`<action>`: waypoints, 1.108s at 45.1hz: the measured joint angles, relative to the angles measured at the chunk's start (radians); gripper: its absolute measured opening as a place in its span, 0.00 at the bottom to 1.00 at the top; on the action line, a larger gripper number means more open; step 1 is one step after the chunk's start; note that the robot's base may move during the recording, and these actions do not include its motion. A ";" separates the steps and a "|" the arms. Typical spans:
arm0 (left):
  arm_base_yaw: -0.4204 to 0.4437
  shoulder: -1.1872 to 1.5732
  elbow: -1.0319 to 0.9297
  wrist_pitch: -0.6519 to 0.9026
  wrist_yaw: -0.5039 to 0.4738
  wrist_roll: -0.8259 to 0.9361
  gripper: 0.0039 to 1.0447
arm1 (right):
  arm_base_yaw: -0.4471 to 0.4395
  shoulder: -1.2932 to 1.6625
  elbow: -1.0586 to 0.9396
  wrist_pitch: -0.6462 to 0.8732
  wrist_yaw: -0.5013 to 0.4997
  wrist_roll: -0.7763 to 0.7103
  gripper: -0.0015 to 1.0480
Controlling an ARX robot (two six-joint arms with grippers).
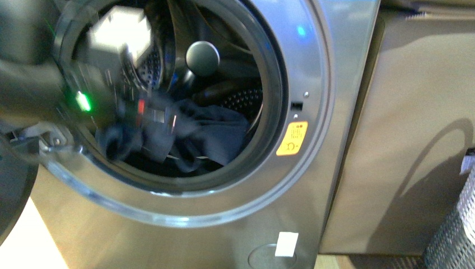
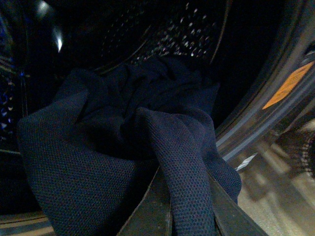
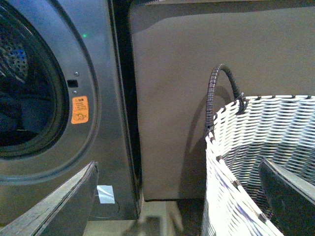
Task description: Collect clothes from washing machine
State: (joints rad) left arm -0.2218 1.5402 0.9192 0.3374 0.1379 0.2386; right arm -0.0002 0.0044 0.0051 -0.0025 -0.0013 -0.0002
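The left hand (image 2: 184, 216) is clamped on a fold of the dark navy-blue soft fabric garment (image 2: 98, 147), bunched at the mouth of the grey metallic front-loading washing machine (image 1: 313, 168), where a thin pinch could slip or trailing cloth snag the door rim, while the right hand (image 3: 178, 164) is spread wide beside the white woven basket (image 3: 256, 128).

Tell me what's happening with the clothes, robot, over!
Left pincer shut on clothes, at drum mouth. Right pincer open, beside basket. Way out looks clear.
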 joint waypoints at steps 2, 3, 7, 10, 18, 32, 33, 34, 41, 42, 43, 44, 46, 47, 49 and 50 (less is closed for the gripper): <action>-0.013 -0.034 -0.002 -0.014 0.008 -0.002 0.06 | 0.000 0.000 0.000 0.000 0.000 0.000 0.93; -0.020 -0.051 -0.002 -0.020 0.013 -0.004 0.06 | 0.000 0.000 0.000 0.000 0.000 0.000 0.93; -0.046 -0.111 0.000 -0.049 0.024 -0.007 0.06 | 0.000 0.000 0.000 0.000 0.000 0.000 0.93; -0.063 -0.151 0.007 -0.074 0.031 -0.011 0.06 | 0.000 0.000 0.000 0.000 0.000 0.000 0.93; -0.105 -0.228 0.069 -0.132 0.040 -0.034 0.06 | 0.000 0.000 0.000 0.000 0.000 0.000 0.93; -0.215 -0.275 0.372 -0.252 0.010 -0.072 0.06 | 0.000 0.000 0.000 0.000 0.000 0.000 0.93; -0.222 -0.272 0.399 -0.261 0.010 -0.077 0.06 | 0.000 0.000 0.000 0.000 0.000 0.000 0.93; -0.227 -0.272 0.415 -0.266 0.010 -0.079 0.06 | 0.000 0.000 0.000 0.000 0.000 0.000 0.93; -0.314 -0.254 0.574 -0.328 -0.028 -0.074 0.06 | 0.000 0.000 0.000 0.000 0.000 0.000 0.93; -0.330 -0.248 0.595 -0.337 -0.034 -0.070 0.06 | 0.000 0.000 0.000 0.000 0.000 0.000 0.93; -0.348 -0.241 0.616 -0.346 -0.039 -0.064 0.06 | 0.000 0.000 0.000 0.000 0.000 0.000 0.93; -0.359 -0.237 0.630 -0.352 -0.042 -0.061 0.06 | 0.000 0.000 0.000 0.000 0.000 0.000 0.93; -0.382 -0.226 0.657 -0.366 -0.050 -0.055 0.06 | 0.000 0.000 0.000 0.000 0.000 0.000 0.93; -0.394 -0.220 0.668 -0.372 -0.053 -0.055 0.06 | 0.000 0.000 0.000 0.000 0.000 0.000 0.93; -0.422 -0.203 0.711 -0.393 -0.058 -0.050 0.06 | 0.000 0.000 0.000 0.000 0.000 0.000 0.93; -0.438 -0.192 0.736 -0.405 -0.059 -0.047 0.06 | 0.000 0.000 0.000 0.000 0.000 0.000 0.93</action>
State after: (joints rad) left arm -0.6594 1.3487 1.6550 -0.0673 0.0792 0.1917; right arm -0.0002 0.0044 0.0055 -0.0025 -0.0010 -0.0002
